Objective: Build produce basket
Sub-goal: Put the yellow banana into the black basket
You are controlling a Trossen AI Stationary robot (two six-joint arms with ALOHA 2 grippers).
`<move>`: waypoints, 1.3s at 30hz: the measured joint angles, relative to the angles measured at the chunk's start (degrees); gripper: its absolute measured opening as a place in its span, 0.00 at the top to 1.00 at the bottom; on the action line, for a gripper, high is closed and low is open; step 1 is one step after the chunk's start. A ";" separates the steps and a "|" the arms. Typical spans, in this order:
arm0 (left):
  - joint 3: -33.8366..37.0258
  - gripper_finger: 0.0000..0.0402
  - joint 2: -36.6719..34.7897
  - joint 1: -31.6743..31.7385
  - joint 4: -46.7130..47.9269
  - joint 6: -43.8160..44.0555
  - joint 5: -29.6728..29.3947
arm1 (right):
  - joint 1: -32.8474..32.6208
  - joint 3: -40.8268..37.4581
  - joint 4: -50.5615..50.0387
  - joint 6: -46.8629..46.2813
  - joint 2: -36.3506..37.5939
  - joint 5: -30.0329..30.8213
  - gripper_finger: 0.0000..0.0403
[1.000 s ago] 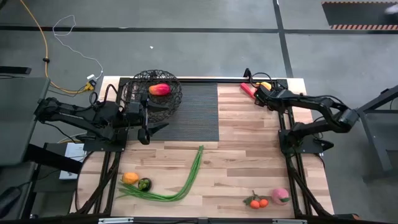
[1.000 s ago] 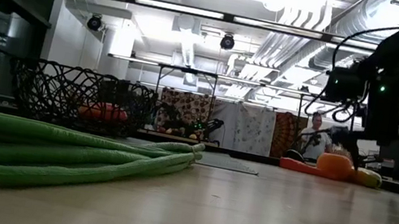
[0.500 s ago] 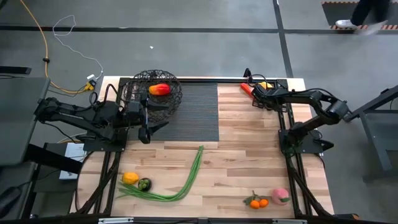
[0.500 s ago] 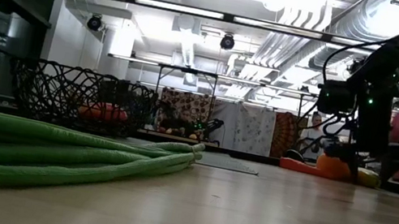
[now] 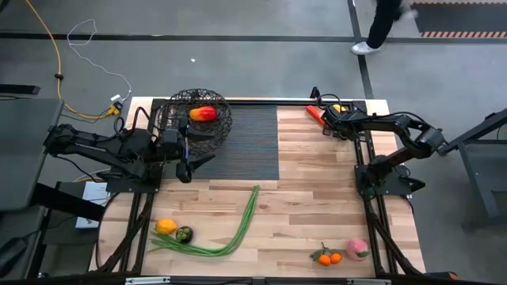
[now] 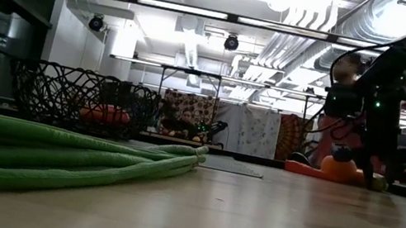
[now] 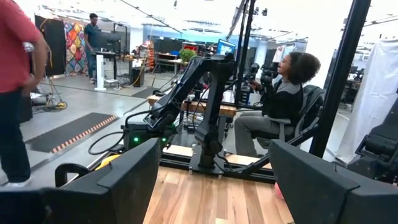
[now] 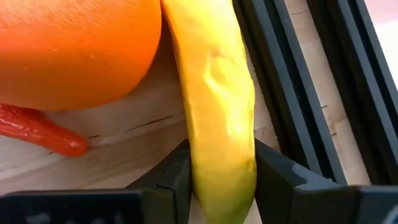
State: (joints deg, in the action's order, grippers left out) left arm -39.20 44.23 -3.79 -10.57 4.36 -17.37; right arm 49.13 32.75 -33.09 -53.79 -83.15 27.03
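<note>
The black wire basket (image 5: 194, 119) stands at the table's far left with a red-orange fruit (image 5: 203, 113) inside. My left gripper (image 5: 190, 166) hovers open just near of it, with nothing between its fingers (image 7: 118, 180). At the far right corner lie a yellow banana (image 8: 217, 99), an orange (image 8: 74, 50) and a red pepper (image 5: 314, 113), all resting on the wood. My right gripper (image 5: 326, 119) is down among them, shut on the banana. My right gripper pinches the banana near one end (image 8: 224, 180) between its two fingers (image 8: 177, 177), one on each long side. The fingers lie across the banana. The banana lies on the table, its side against the orange.
Long green stalks (image 5: 230, 229), a yellow-orange fruit (image 5: 165, 226) and a dark green fruit (image 5: 184, 233) lie near left. Small oranges (image 5: 329, 257) and a pink fruit (image 5: 358, 248) lie near right. A dark mat (image 5: 245, 142) covers the far middle. A black rail (image 8: 292, 74) runs beside the banana.
My right gripper has gone down and a little toward the table's far left, onto the produce in the far right corner. A person has walked past behind the table.
</note>
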 joint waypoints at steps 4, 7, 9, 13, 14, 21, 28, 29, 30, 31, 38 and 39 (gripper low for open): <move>0.00 0.28 0.00 0.00 0.00 -0.02 0.00 | 0.02 0.21 -0.97 1.32 0.00 0.07 0.70; 0.00 0.28 0.00 0.00 0.00 -0.01 0.01 | -0.09 1.29 -4.24 1.50 0.60 0.62 0.70; 0.00 0.28 0.00 0.00 0.00 -0.02 0.02 | -0.43 2.59 -5.97 2.33 2.14 2.02 0.70; 0.00 0.28 0.00 0.00 0.00 -0.02 0.02 | -0.51 6.25 -11.58 4.60 7.73 6.73 0.70; 0.00 0.28 0.00 0.00 0.00 -0.02 0.02 | -0.48 7.32 -13.08 4.97 9.40 7.98 0.70; -0.02 0.28 0.00 0.00 -0.01 -0.03 -0.38 | -2.67 15.36 -14.15 12.07 22.02 10.49 0.70; -0.02 0.28 0.00 0.00 -0.02 -0.04 -4.58 | -14.18 17.04 1.18 18.13 31.84 1.51 0.70; -0.02 0.28 0.00 0.00 -0.02 -0.04 -5.17 | -16.42 17.02 3.32 18.63 32.26 -0.37 0.70; -0.02 0.28 0.00 0.00 -0.02 -0.04 -5.61 | -18.90 17.00 5.30 19.21 32.32 -1.88 0.70; -0.02 0.28 0.00 0.00 -0.02 -0.04 -5.89 | -21.51 16.98 7.34 19.90 32.24 -3.42 0.70; -0.02 0.28 0.00 0.00 -0.04 -0.02 -6.03 | -39.39 16.94 19.76 25.07 28.01 -6.10 0.70; -0.02 0.28 0.00 0.00 -0.04 -0.02 -6.03 | -41.52 16.94 21.60 25.48 27.15 -6.08 0.70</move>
State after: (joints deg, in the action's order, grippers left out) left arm -39.22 44.23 -3.79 -10.61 4.34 -23.40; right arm 7.60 49.69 -11.49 -28.31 -56.00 20.95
